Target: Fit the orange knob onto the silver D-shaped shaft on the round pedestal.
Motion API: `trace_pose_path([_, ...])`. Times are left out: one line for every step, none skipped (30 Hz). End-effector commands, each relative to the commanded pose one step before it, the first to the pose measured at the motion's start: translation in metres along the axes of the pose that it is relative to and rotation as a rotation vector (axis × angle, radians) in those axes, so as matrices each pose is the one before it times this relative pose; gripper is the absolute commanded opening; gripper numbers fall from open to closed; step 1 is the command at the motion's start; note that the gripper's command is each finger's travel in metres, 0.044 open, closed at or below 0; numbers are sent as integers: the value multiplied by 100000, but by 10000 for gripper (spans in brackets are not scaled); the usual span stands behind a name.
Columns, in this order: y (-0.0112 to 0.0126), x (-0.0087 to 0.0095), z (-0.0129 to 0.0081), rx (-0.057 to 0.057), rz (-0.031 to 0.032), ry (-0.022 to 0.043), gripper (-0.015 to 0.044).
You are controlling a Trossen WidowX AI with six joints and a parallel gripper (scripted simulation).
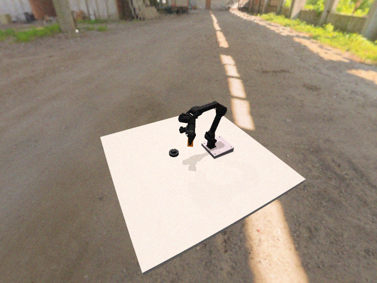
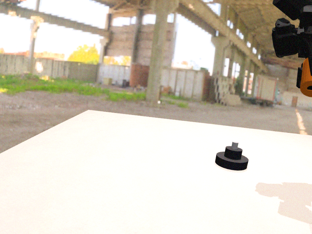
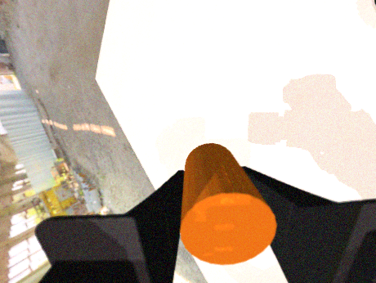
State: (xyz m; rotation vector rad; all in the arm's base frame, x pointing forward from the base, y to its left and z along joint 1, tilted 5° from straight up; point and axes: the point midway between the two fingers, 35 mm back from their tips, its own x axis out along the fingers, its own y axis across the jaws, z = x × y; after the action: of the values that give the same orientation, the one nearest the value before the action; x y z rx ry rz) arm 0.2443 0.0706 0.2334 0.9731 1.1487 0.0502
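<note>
My gripper [image 1: 190, 140] [image 3: 212, 173] is shut on the orange knob [image 1: 190, 145] [image 2: 307, 80] [image 3: 226, 221], a plain cylinder, and holds it well above the white table [image 1: 182, 213] [image 2: 100, 163] [image 3: 204, 61]. The black round pedestal [image 1: 173, 153] [image 2: 232, 161] stands on the table, below and to the left of the knob in the top and exterior views. Its short silver shaft [image 2: 235, 145] points straight up. The knob is cut off by the right edge of the exterior view. I cannot see its hole clearly. Only a sliver of the pedestal is in the wrist view.
The arm's grey base plate [image 1: 218, 148] is bolted to the table to the right of the gripper. The arm's shadow [image 1: 191, 161] [image 2: 290, 196] falls on the table. The table's edge [image 3: 123, 123] and the ground beyond show at the left of the wrist view.
</note>
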Motion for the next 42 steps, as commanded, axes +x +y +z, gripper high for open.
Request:
trace_pose_path([744, -1099, -121, -1566, 10877, -713, 0])
trace_pose_path([127, -158, 6, -5, 2142, -4, 0])
trace_pose_path([130, -155, 6, -5, 2137, -4, 0])
trace_pose_path([133, -151, 7, -4, 2131, -4, 0])
trace_pose_path([136, -146, 7, -3, 2124, -5, 0])
trace_pose_path([142, -153, 4, -44, 2167, -10, 0])
trace_pose_path([122, -132, 1, -69, 1828, -11, 0])
trace_pose_path([78, -83, 0, -59, 1146, -8, 0])
trace_pose_path([27, -28, 0, -22, 387, -3, 0])
trace_pose_path([0, 0, 0, 0, 0, 0, 0])
trace_pose_path([0, 0, 0, 0, 0, 0, 0])
trace_pose_path([0, 0, 0, 0, 0, 0, 0])
trace_pose_path([0, 0, 0, 0, 0, 0, 0])
trace_pose_path([-434, 342, 169, 1687, -3015, 320, 0])
trace_pose_path([0, 0, 0, 0, 0, 0, 0])
trace_pose_path([0, 0, 0, 0, 0, 0, 0])
trace_pose_path([0, 0, 0, 0, 0, 0, 0])
trace_pose_path([0, 0, 0, 0, 0, 0, 0])
trace_pose_path([0, 0, 0, 0, 0, 0, 0])
trace_pose_path([0, 0, 0, 0, 0, 0, 0])
trace_pose_path([0, 0, 0, 0, 0, 0, 0])
trace_pose_path([0, 0, 0, 0, 0, 0, 0])
trace_pose_path([0, 0, 0, 0, 0, 0, 0])
trace_pose_path([0, 0, 0, 0, 0, 0, 0])
trace_pose_path([0, 0, 0, 0, 0, 0, 0])
trace_pose_path([0, 0, 0, 0, 0, 0, 0])
trace_pose_path([0, 0, 0, 0, 0, 0, 0])
trace_pose_path([0, 0, 0, 0, 0, 0, 0])
trace_pose_path([0, 0, 0, 0, 0, 0, 0])
trace_pose_path([0, 0, 0, 0, 0, 0, 0])
trace_pose_path([0, 0, 0, 0, 0, 0, 0])
trace_pose_path([0, 0, 0, 0, 0, 0, 0])
trace_pose_path([0, 0, 0, 0, 0, 0, 0])
trace_pose_path([0, 0, 0, 0, 0, 0, 0])
trace_pose_path([0, 0, 0, 0, 0, 0, 0])
trace_pose_path([0, 0, 0, 0, 0, 0, 0])
trace_pose_path([0, 0, 0, 0, 0, 0, 0])
trace_pose_path([0, 0, 0, 0, 0, 0, 0])
trace_pose_path([0, 0, 0, 0, 0, 0, 0])
trace_pose_path([0, 0, 0, 0, 0, 0, 0])
trace_pose_path([0, 0, 0, 0, 0, 0, 0])
trace_pose_path([0, 0, 0, 0, 0, 0, 0])
